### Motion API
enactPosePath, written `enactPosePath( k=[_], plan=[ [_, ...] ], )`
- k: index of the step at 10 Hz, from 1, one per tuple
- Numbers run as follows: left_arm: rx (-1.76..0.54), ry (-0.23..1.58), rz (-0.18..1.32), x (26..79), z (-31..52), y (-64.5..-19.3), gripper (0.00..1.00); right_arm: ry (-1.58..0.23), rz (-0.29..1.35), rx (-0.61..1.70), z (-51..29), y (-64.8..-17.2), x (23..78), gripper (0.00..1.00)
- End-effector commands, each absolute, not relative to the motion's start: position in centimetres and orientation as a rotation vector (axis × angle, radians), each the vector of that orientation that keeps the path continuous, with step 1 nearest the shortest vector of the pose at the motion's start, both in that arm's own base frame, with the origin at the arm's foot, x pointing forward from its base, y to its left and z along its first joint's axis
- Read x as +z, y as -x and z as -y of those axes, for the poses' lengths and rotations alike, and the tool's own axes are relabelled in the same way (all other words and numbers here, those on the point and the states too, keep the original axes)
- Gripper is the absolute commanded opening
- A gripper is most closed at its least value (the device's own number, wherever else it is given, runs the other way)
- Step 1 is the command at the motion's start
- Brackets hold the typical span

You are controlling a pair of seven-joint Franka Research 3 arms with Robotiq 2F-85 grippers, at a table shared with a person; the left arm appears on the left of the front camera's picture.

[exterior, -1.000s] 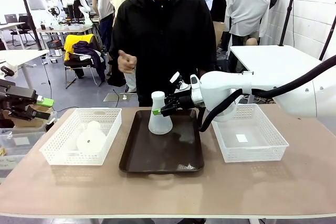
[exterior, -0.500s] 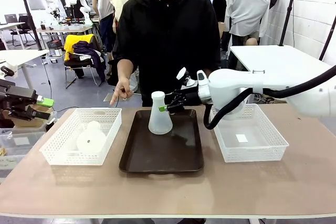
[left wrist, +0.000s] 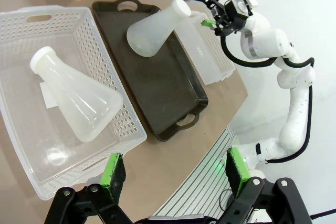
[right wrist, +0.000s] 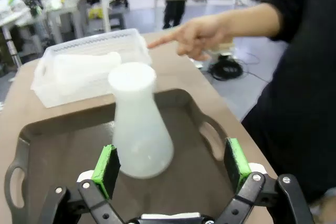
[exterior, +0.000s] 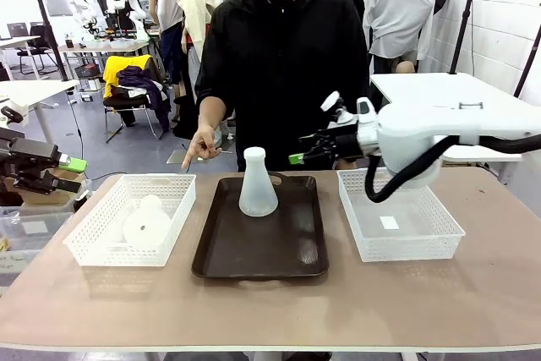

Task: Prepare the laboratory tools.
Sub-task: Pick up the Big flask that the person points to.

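Front view: an upright Erlenmeyer flask [exterior: 258,183] stands on the dark tray [exterior: 254,251] on the desk [exterior: 380,293]. A second flask [exterior: 145,224] lies in the left mesh basket [exterior: 93,243]. The right tool [exterior: 300,156] hangs beside the standing flask's neck, apart from it, spread and empty. A person's hand [exterior: 201,145] points downward.

Left wrist view: the left tool [left wrist: 174,171] is spread wide, empty, above the basket's near corner.

Right wrist view: the upright Erlenmeyer flask stands beyond the green pads [right wrist: 107,163], untouched.
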State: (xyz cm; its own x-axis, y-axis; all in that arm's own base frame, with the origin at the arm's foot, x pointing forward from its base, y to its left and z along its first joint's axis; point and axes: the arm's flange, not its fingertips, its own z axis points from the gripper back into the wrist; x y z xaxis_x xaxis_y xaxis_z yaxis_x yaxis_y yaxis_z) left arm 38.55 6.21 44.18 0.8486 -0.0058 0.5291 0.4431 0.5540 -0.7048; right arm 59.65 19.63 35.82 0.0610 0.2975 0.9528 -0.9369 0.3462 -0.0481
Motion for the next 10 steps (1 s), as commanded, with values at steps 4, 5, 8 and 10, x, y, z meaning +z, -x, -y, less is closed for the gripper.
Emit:
enactPosePath(
  k=[4,5,8,10],
  plan=[
    [-0.277,0.961,0.512,44.3,-6.3,-38.5,1.0,-0.569,1.115,0.66,-8.6,-52.2,38.3,1.0],
    [-0.277,0.961,0.512,44.3,-6.3,-38.5,1.0,-0.555,1.152,0.63,-7.4,-51.7,38.7,1.0],
    [-0.277,0.961,0.512,44.3,-6.3,-38.5,1.0,-0.556,1.192,0.57,-6.0,-50.8,38.9,1.0],
    [-0.279,0.955,0.509,44.2,-6.2,-38.6,1.0,-0.564,1.178,0.596,-6.0,-51.4,38.5,1.0]
  ],
)
